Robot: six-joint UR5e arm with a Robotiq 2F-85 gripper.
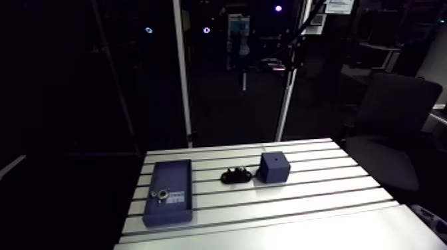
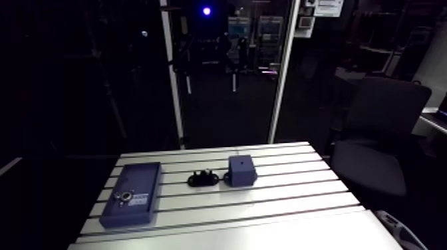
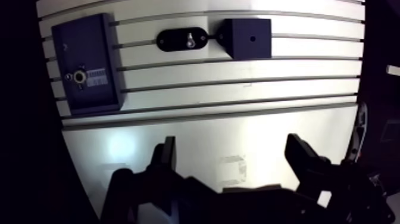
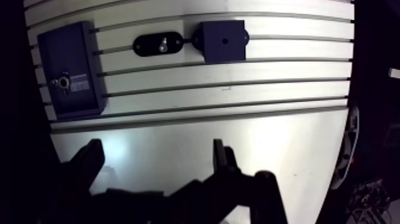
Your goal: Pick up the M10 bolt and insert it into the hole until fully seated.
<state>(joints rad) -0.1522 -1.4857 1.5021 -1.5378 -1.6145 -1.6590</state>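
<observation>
Where everything sits: one slotted aluminium table (image 1: 319,199), carrying three items in a row across it.
Gripper (image 3: 232,143): jaws spread wide and holding nothing, above bare tabletop; all three items lie well ahead of it.
Fingers (image 3: 168,156): two, dark, with only table surface between them.
Flat blue box (image 3: 89,53): one, rectangular and low, at one end of the row and apart from the other two items.
Blue cube (image 3: 247,37): one, at the other end of the row.
Black holder (image 3: 172,40): one, oval and low, between the box and the cube, just beside the cube.
Label (image 3: 96,77): one white sticker on the floor inside the open box, beside the fitting; it bears dark print too small to read. No brand name can be read on any item.
Round metal fitting (image 3: 77,77): one, inside the box, on its floor.
Bolt (image 3: 190,40): one small silvery piece in the middle of the black holder, well apart from the gripper.
Hole (image 3: 252,39): one small dark dot in the cube's top face.
Wrist view only: the gripper's two fingers, the holder's oval outline and the bolt within it.
Both views: a side face of the cube and the box's thickness; in the arm view the holder is a low dark lump, and the gripper does not appear.
</observation>
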